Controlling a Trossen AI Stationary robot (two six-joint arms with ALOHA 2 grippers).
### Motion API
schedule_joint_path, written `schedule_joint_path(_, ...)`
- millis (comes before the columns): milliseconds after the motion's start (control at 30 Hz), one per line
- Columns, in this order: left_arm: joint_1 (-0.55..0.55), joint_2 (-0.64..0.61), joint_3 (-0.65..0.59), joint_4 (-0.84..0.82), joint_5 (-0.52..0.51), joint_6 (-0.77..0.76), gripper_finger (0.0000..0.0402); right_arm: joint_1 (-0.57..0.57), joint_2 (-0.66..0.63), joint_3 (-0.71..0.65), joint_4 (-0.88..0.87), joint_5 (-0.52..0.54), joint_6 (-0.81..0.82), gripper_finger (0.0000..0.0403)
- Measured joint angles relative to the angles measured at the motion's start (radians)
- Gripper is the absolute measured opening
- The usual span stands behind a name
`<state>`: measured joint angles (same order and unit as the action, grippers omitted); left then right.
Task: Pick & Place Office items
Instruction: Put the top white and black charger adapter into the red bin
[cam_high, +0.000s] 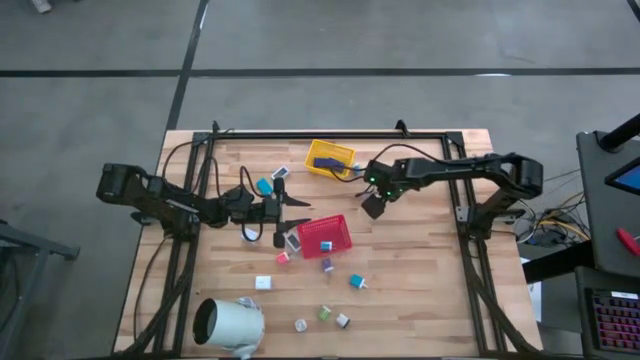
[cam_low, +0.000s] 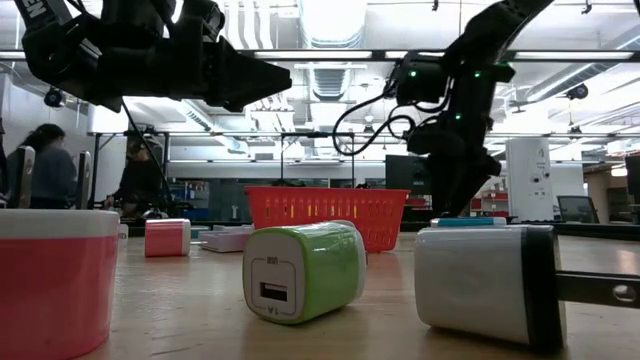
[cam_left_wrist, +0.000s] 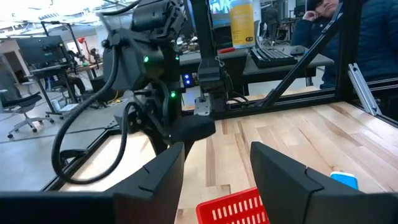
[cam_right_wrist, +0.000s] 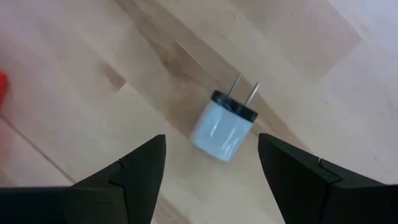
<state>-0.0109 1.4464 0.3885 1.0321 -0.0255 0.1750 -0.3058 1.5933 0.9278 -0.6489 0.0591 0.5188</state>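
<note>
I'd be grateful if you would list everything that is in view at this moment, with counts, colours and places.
table: one, light wood, under everything
yellow tray: one, far middle, navy piece inside
red tray: one, centre, blue piece inside
white cylinder: one, on its side, near left corner
office items: about ten loose; white, teal, pink, purple, green; around the red tray and towards the near edge
pale plug piece: one, on the table under the right gripper
people: at least two, in the room beyond
left gripper: open, empty, beside the red tray
right gripper: open, above the plug piece
</note>
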Motion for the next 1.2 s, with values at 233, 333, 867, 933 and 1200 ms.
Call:
schedule_joint_path(233, 0.000, 0.000, 0.000, 0.000, 0.006, 0.006, 0.0186, 0.000, 0.048, 0.035, -0.014, 0.019, 0.028, 0.0254)
schedule_joint_path(333, 0.000, 0.000, 0.000, 0.000, 0.006, 0.008, 0.0186, -0.003, 0.056, 0.039, -0.027, 0.023, 0.044, 0.0254)
schedule_joint_path(867, -0.001, 0.000, 0.000, 0.000, 0.007, 0.008, 0.0186, -0.010, 0.059, 0.016, -0.005, 0.025, 0.058, 0.0254)
schedule_joint_path(933, 0.000, 0.000, 0.000, 0.000, 0.007, 0.008, 0.0186, -0.010, 0.060, 0.014, 0.002, 0.025, 0.058, 0.0254)
schedule_joint_path(1200, 0.000, 0.000, 0.000, 0.000, 0.007, 0.008, 0.0186, -0.009, 0.060, 0.013, 0.012, 0.023, 0.055, 0.0238)
